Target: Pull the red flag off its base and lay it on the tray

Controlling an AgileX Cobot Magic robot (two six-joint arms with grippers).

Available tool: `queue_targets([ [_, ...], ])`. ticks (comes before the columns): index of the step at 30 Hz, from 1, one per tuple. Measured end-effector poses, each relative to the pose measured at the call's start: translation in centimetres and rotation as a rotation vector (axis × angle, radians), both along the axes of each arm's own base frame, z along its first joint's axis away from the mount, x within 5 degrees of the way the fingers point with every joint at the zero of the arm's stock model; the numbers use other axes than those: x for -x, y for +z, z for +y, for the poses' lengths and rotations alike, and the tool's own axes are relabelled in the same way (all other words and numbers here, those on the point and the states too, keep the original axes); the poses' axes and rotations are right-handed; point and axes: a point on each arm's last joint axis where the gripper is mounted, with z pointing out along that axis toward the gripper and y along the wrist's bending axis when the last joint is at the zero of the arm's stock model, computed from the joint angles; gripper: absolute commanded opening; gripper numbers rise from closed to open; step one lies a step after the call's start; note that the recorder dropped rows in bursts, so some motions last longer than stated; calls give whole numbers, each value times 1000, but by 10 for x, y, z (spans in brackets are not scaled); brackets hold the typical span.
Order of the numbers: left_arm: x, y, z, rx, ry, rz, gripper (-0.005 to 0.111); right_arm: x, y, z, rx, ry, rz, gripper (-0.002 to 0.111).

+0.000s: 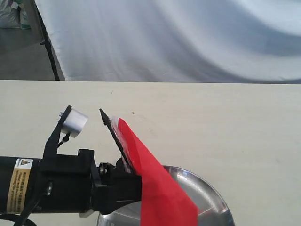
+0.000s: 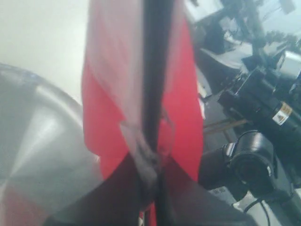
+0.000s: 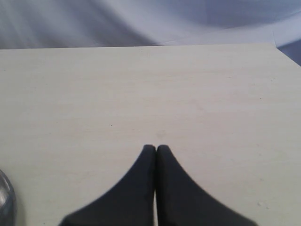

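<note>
From my screen the red flag [image 1: 162, 190] looks like thin cloth, mostly matt, with a faint sheen where it drapes. Its stick [image 1: 112, 133] looks like smooth black plastic. The pale strip [image 2: 115, 70] beside the stick seems translucent and slightly glossy. The tray [image 1: 209, 195] is polished metal, mirror-bright, with fine radial brushing in its sheen. The tabletop [image 1: 211, 122] looks to me like pale wood laminate, smooth and matt, with a few tiny specks. The left gripper [image 2: 149, 162] is dark matt plastic, and the right gripper [image 3: 156, 149] has the same smooth matt black. Beyond the table's far edge, the backdrop [image 1: 188, 37] is soft white cloth with creases.
</note>
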Motion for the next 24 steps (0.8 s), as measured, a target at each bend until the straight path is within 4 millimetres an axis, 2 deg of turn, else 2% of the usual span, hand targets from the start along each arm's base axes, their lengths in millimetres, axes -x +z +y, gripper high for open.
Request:
queue_targets([
  [7, -12, -14, -10, 191, 3, 16, 0, 0, 0, 0, 0, 0, 0, 0],
  [16, -29, -58, -17, 208, 56, 117, 0, 0, 0, 0, 0, 0, 0, 0],
  [24, -34, -91, -20, 198, 70, 208, 0, 0, 0, 0, 0, 0, 0, 0],
])
